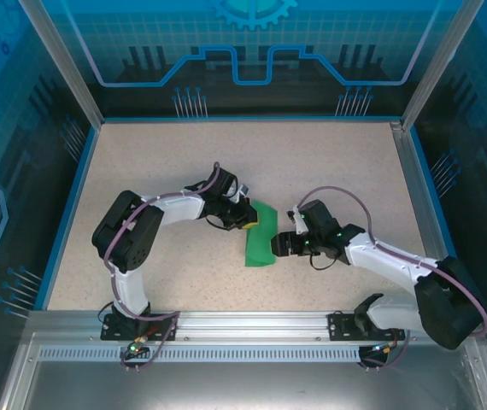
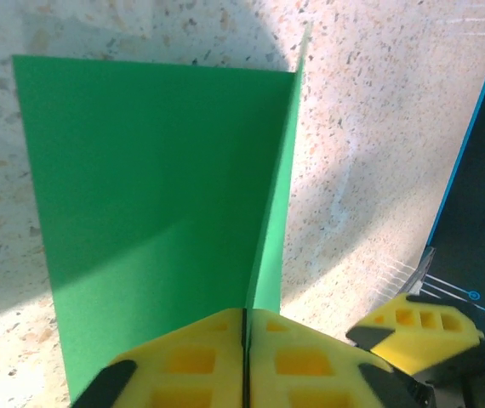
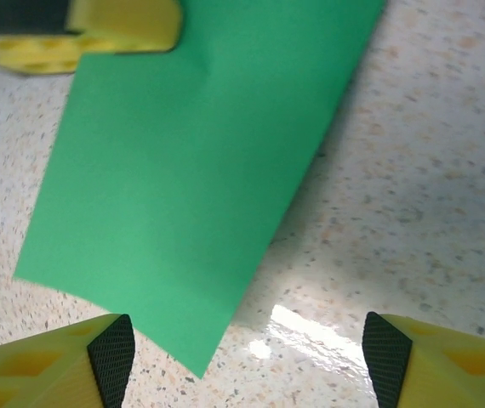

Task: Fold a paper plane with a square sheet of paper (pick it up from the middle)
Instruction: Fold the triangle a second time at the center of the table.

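Your left gripper [image 2: 244, 340] is clamped on just the folded edge of the thin, bright green square paper sheet [image 2: 157, 195], so a tug could tear it or slip it free. Seen from above, the sheet lies mid-table at 10 o'clock from your open, empty right gripper [image 1: 282, 245].

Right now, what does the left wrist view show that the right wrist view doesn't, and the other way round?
Left wrist: the left gripper is shut on the near edge of the square sheet of paper. Most of the sheet lies flat, and a narrow flap stands upright from a crease at the pinch.
Right wrist: the right gripper is open with its fingers wide apart. A corner of the sheet points toward the gap, ungripped.
Both: the green sheet and the speckled table.
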Tool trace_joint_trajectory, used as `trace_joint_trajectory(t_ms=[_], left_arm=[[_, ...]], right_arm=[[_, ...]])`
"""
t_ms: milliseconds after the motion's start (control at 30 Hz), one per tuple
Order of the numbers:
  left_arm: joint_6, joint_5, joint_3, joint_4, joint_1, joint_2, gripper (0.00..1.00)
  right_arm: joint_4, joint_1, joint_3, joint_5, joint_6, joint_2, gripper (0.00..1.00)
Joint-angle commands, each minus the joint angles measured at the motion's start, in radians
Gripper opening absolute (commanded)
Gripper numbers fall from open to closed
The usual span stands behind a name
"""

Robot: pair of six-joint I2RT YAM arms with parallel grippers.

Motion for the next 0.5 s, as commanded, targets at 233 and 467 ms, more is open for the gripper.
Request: trace_joint_trajectory(t_ms=[233, 467], left_arm=[[-0.004, 0.061, 0.009, 0.000, -0.005, -0.006, 0.29], [-0.028, 0.069, 0.017, 0.005, -0.016, 0.001, 0.30]], right_arm=[[0.018, 0.168, 0.012, 0.185, -0.159, -0.096, 0.74], [-0.033, 0.323, 0.079, 0.308, -0.186, -0.041, 0.79]])
